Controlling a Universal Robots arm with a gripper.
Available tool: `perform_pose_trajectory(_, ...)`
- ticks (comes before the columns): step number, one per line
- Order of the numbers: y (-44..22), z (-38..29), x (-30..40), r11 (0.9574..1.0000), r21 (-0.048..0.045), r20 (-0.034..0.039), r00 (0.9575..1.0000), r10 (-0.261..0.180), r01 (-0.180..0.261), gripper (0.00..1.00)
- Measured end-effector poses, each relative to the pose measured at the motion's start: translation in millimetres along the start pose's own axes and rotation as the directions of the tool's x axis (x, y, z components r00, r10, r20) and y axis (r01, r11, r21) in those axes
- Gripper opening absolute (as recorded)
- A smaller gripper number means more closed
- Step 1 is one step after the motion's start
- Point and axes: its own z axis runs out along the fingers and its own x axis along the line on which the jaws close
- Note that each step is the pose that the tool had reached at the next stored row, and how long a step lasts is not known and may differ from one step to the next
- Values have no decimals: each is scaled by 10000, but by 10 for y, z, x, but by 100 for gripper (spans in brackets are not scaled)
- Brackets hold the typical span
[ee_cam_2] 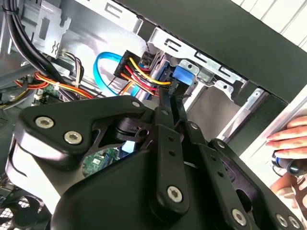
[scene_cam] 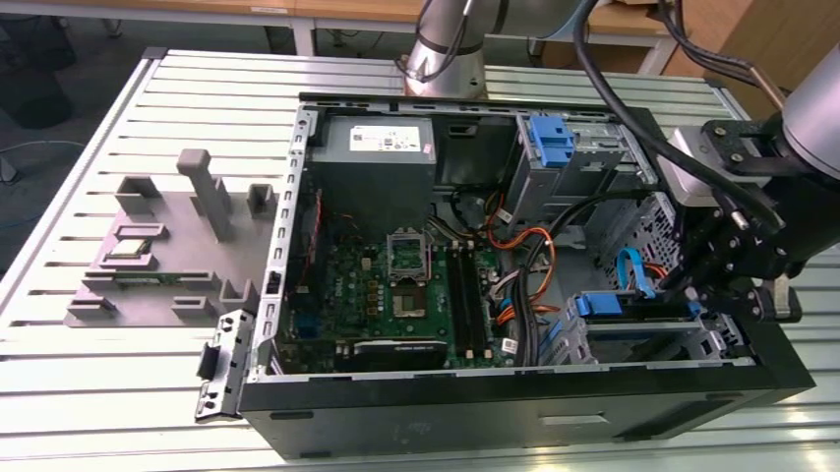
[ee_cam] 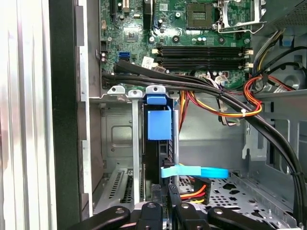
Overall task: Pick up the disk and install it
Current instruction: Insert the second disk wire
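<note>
In its bay, the disk [ee_cam: 159, 125] sits half hidden.

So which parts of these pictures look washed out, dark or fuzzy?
In the exterior view, the slatted table glares pale and the gripper is a dark mass. In the second wrist view, the hand is soft. In the first wrist view, the motherboard looks crisp.

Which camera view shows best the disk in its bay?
The first wrist view: the disk stands edge-on in its bay, blue carrier facing the camera, above the gripper. The exterior view shows its blue rails beside the arm. In the second wrist view the gripper covers most of it.
</note>
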Motion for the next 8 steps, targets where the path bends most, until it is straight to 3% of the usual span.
perform_pose_trajectory(8,1,14,1,10000,-2,-30,10000,-1,1,18)
